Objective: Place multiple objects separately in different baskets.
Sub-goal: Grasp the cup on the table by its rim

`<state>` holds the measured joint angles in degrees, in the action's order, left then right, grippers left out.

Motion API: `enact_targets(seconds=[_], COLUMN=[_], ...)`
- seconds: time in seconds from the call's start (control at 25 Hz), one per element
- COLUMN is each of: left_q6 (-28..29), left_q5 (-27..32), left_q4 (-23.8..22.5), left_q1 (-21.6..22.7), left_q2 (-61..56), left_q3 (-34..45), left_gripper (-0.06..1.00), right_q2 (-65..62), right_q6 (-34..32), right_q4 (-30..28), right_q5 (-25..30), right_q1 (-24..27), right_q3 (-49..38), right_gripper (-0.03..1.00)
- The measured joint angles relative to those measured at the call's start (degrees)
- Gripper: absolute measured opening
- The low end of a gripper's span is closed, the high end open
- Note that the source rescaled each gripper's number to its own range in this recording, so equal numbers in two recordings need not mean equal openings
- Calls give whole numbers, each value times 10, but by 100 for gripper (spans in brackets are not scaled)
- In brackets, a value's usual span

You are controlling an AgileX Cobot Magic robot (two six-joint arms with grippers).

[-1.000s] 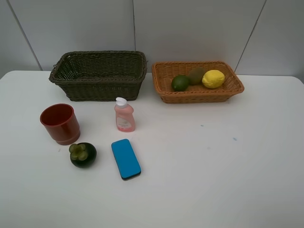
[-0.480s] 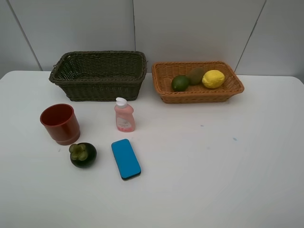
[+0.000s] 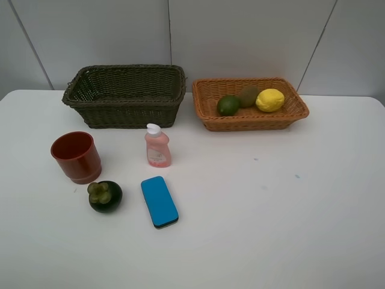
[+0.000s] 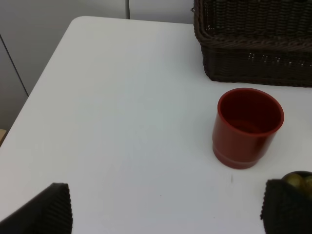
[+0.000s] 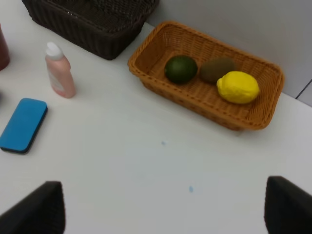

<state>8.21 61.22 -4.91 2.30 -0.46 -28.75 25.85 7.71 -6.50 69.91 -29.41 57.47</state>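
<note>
Nothing on the table had moved since a second earlier. The left gripper point(image 4: 168, 214) and right gripper point(image 5: 165, 207) hung empty, fingers spread wide. The glossy red cup point(image 3: 76, 156) stood upright on the table point(image 3: 271, 229) before the dark basket point(image 3: 125, 96).

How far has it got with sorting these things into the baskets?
Done: the lime, kiwi and lemon lie in the orange basket. In hand: nothing; both sets of jaws stand open and empty. Left: the red cup, pink bottle, blue block and mangosteen sit on the table, and no item shows in the dark basket.
</note>
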Motion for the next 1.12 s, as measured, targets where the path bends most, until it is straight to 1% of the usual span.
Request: enact_targets(seconds=[0.16,0.28,0.4,0.56,0.68,1.12], left_q6=[0,0,0,0,0,0], left_q5=[0,0,0,0,0,0], left_q4=[0,0,0,0,0,0], left_q1=[0,0,0,0,0,0], left_q2=[0,0,0,0,0,0], left_q3=[0,0,0,0,0,0], left_gripper=[100,100,100,100,100,100], right_q2=[-69,-113,-144,-164,-165,-176], right_q6=[-27,-43,-55,-67,-69,-77], right_q4=[3,8,9,14,17,16], right_q5=[-9,-36,-61,-73,-84,-87], right_q1=[0,0,0,0,0,1], right_q3=[-87,-155,-208,-258,-272,-273], right_gripper=[87,87,87,87,87,87])
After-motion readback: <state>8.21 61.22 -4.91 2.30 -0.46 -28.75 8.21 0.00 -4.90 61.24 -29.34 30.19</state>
